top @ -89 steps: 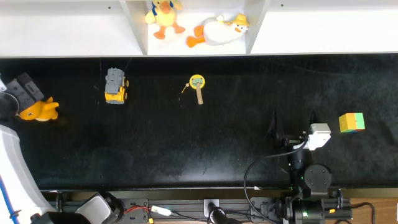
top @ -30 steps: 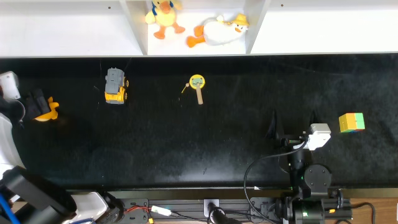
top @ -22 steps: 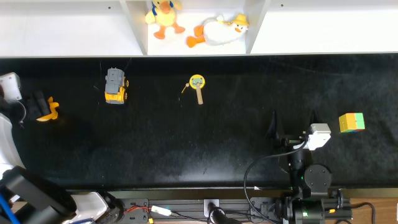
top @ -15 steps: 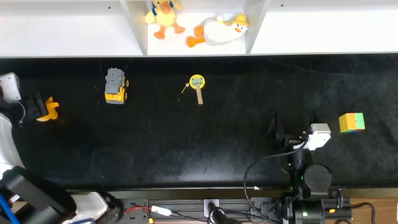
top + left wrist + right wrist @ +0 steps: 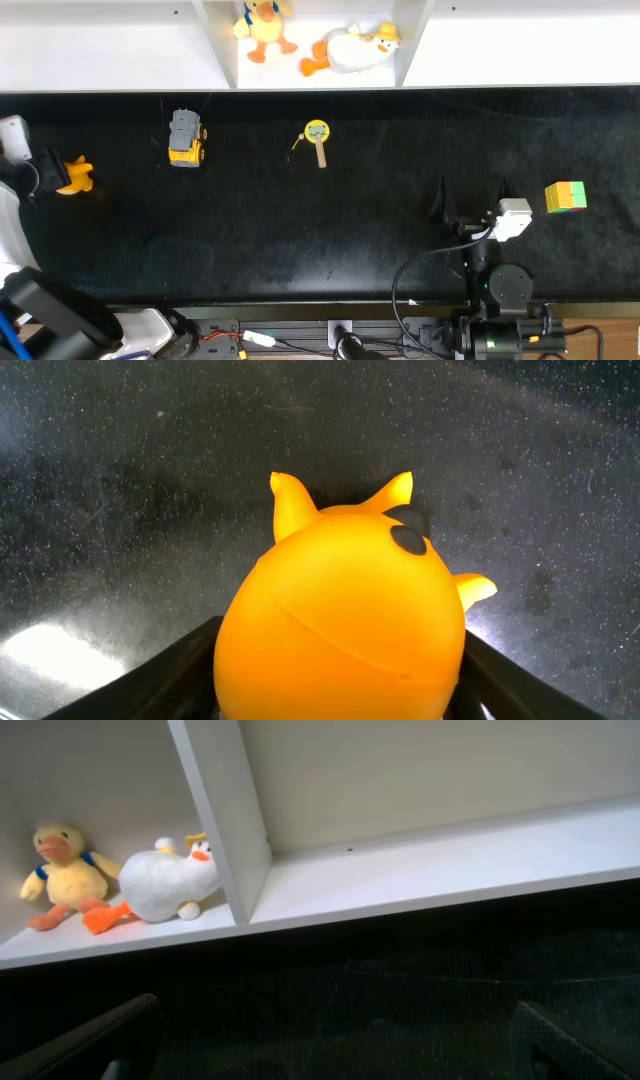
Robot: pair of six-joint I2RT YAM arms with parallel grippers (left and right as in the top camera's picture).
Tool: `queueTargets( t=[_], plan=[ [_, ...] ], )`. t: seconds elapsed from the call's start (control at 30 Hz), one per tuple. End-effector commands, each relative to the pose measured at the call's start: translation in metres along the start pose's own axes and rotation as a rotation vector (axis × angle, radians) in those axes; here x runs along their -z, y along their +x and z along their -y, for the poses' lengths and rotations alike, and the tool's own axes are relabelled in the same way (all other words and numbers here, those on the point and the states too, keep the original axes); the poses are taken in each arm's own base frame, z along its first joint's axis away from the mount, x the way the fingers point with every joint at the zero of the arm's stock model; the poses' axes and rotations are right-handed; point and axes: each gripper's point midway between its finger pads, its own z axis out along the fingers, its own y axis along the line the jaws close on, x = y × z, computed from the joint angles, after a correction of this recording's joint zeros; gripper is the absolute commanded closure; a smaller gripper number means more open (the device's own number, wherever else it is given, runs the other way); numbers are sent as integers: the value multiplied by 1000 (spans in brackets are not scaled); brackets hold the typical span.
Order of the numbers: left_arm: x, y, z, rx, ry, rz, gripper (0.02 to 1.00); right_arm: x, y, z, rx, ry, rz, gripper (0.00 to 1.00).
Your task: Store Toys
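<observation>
One orange rubber toy [image 5: 340, 620], round-bodied with small pointed bits, at the far left of the black table [image 5: 300, 230], pinched at its sides between the fingers of the left gripper [image 5: 61, 174]. Probably light, hollow, squashy and slick, so best held gently across the widest part of the body, not by the points. Right gripper [image 5: 470, 198] spread wide, holding nothing, toward the table's right end.

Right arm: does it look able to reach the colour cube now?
Probably yes. The colour cube sits alone on the black mat just right of the right tool, which is open and empty; nothing lies between them.
</observation>
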Motion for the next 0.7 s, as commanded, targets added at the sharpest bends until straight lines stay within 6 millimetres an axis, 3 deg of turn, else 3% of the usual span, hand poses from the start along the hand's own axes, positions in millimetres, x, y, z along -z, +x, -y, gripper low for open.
queueTargets(
  t=[0.03, 0.37, 0.57, 0.7],
  plan=[
    [-3, 1, 2, -17, 15, -1, 430, 0, 2, 3, -4, 12, 4, 5],
    [-3, -1, 7, -16, 43, 8, 568, 0, 2, 3, -4, 12, 4, 7],
    [-1, -2, 7, -17, 42, 16, 757, 0, 2, 3, -4, 12, 4, 5],
    [12, -11, 9, -18, 49, 70, 842, 0, 2, 3, -4, 12, 4, 7]
  ],
)
